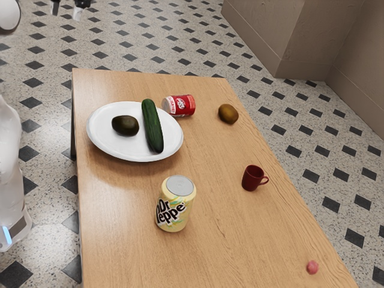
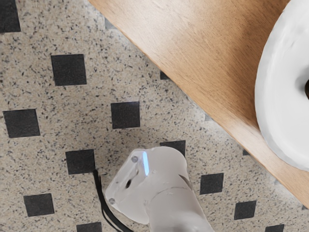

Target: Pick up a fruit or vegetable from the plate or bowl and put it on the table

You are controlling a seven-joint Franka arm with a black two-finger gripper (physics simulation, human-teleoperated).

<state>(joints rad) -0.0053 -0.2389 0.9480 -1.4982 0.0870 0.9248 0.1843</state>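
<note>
My gripper [image 1: 66,12] is at the upper left of the exterior view, high up and away from the plate, its two fingers apart with nothing between them. A white oval plate [image 1: 105,147] rests on the table and holds a dark avocado [image 1: 125,126] and, beside it, a long green cucumber [image 1: 153,126]. A brown kiwi-like fruit [image 1: 228,114] lies directly on the table. In the wrist view, part of the plate [image 2: 285,106] shows, with a sliver of the dark avocado [image 2: 307,89] on it.
On the wooden table [image 1: 126,258] are a red can [image 1: 182,105] lying by the plate, an upright yellow can [image 1: 174,204], a dark red mug [image 1: 252,179] and a small pink ball [image 1: 312,267]. The robot's base [image 2: 166,174] stands beside the table.
</note>
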